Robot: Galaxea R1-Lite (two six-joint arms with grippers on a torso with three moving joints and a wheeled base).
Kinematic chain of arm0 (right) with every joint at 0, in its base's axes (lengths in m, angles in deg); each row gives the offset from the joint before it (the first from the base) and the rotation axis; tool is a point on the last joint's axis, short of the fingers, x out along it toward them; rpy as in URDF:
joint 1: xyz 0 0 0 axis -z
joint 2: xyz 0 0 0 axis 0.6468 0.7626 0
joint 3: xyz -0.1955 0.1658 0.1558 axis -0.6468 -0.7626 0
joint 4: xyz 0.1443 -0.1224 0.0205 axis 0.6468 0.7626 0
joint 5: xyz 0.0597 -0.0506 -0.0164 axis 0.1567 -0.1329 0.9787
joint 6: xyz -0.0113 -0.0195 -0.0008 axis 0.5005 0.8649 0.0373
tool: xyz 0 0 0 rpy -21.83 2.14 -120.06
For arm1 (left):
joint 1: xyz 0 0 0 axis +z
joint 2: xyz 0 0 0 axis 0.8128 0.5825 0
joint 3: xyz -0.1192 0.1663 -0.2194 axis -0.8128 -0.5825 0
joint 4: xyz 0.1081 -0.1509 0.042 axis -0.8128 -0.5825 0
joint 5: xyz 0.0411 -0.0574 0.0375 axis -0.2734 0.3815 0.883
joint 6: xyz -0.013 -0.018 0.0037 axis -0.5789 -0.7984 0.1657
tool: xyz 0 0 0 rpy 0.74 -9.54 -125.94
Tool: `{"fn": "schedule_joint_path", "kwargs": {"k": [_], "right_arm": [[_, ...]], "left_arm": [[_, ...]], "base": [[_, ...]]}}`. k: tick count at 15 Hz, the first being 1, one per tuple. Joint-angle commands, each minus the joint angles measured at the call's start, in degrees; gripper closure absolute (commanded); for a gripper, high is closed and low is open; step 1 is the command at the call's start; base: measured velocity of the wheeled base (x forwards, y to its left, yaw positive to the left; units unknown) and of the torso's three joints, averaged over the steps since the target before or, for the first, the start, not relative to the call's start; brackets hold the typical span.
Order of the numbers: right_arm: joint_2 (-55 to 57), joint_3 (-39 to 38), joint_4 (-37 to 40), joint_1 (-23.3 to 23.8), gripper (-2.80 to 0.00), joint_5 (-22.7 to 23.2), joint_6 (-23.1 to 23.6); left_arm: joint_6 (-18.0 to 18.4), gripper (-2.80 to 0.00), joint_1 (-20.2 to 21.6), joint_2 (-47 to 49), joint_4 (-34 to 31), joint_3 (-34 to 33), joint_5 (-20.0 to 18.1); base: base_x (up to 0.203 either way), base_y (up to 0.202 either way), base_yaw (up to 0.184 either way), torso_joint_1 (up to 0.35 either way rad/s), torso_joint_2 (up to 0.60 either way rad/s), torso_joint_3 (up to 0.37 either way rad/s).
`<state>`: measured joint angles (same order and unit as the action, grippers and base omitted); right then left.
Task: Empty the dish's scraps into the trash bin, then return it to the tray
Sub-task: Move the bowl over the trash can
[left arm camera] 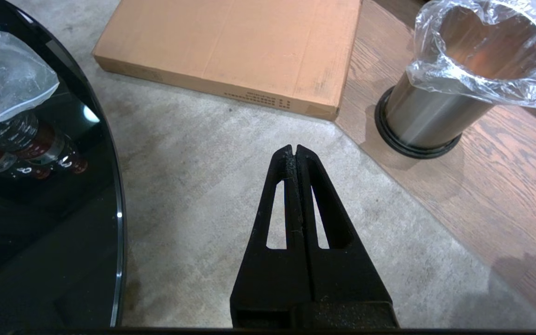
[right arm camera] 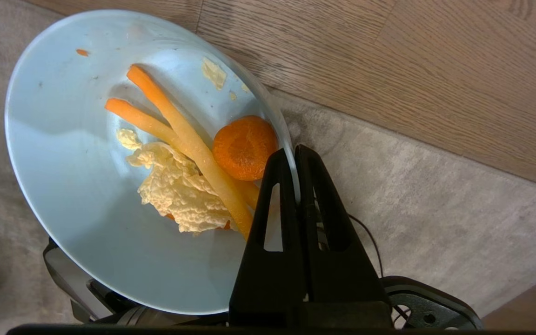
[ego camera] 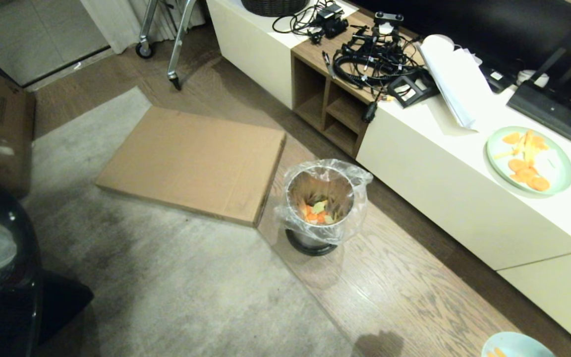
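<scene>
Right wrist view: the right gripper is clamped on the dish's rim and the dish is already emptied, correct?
Not quite. The right gripper is shut on the rim of the dish, but the dish is not emptied: the right wrist view shows the scraps lying in it, carrot sticks, a carrot slice and a pale leafy piece.

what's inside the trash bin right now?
Head view: the trash bin, lined with a clear plastic liner, holds orange and pale yellow-green scraps at the bottom. The near wall hides part of the floor; the left wrist view shows only bare inner wall.
</scene>
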<state>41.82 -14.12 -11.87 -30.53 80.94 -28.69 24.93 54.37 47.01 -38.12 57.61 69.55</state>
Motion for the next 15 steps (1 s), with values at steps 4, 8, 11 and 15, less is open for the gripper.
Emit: {"fn": "schedule_joint_path", "kwargs": {"k": [4, 8, 11, 15], "right_arm": [[0.4, 0.0, -0.2, 0.1, 0.0, 0.1, -0.1], [0.4, 0.0, -0.2, 0.1, 0.0, 0.1, -0.1], [0.4, 0.0, -0.2, 0.1, 0.0, 0.1, -0.1], [0.4, 0.0, -0.3, 0.0, 0.0, 0.1, -0.1]], "left_arm": [[0.0, 0.0, 0.0, 0.0, 0.0, 0.0, 0.0], [0.0, 0.0, 0.0, 0.0, 0.0, 0.0, 0.0], [0.0, 0.0, 0.0, 0.0, 0.0, 0.0, 0.0], [0.2, 0.0, 0.0, 0.0, 0.0, 0.0, 0.2]], "base": [[0.05, 0.0, 0.001, -0.002, 0.0, 0.001], [0.184, 0.0, 0.001, 0.002, 0.0, 0.002], [0.184, 0.0, 0.003, 0.004, 0.0, 0.001], [0.185, 0.0, 0.002, 0.001, 0.0, 0.002]]}}
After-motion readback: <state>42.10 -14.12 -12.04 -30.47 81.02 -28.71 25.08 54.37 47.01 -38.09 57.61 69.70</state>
